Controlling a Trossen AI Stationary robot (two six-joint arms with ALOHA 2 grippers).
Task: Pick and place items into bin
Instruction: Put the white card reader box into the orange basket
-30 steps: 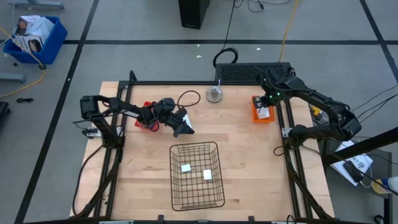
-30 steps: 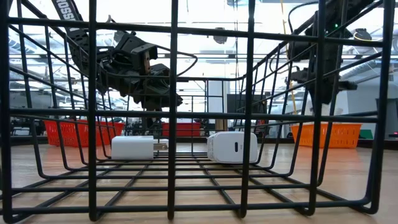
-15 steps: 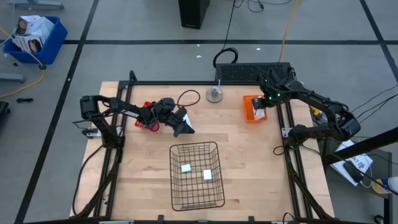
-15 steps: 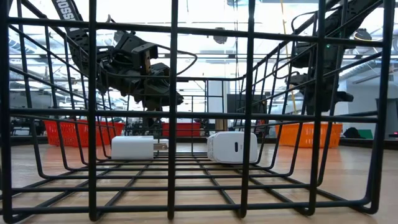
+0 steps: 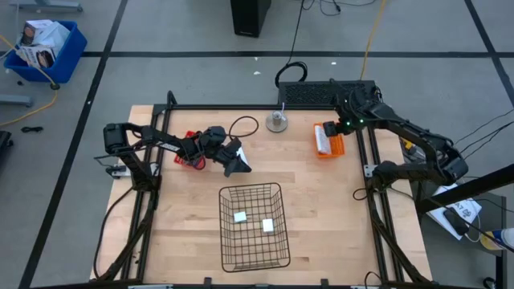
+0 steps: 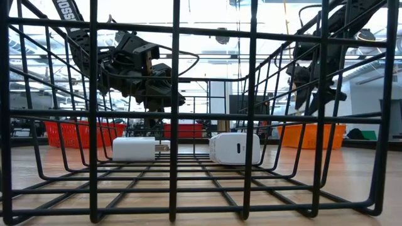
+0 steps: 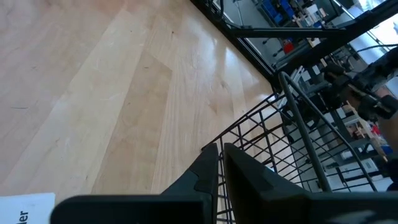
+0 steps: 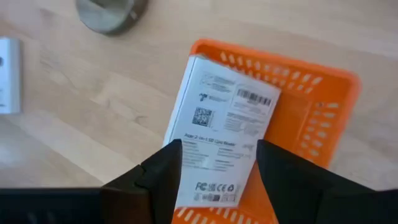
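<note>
Pale wood-plank bench [image 5: 193,233]. One black wire basket [image 5: 255,229] holds two white blocks [image 6: 233,148]. One orange slotted plastic tray [image 8: 311,124] carries one printed white card packet [image 8: 221,130]; right gripper [image 8: 217,180] above, fingers apart. Left gripper [image 7: 219,163] fingers together.

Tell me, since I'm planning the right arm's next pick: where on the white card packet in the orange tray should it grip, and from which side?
Probably from above, across the narrow width. The white card packet sits tilted, leaning on the orange tray's left wall, and the open right gripper already straddles its printed end, so pinching the long edges there looks best.
</note>
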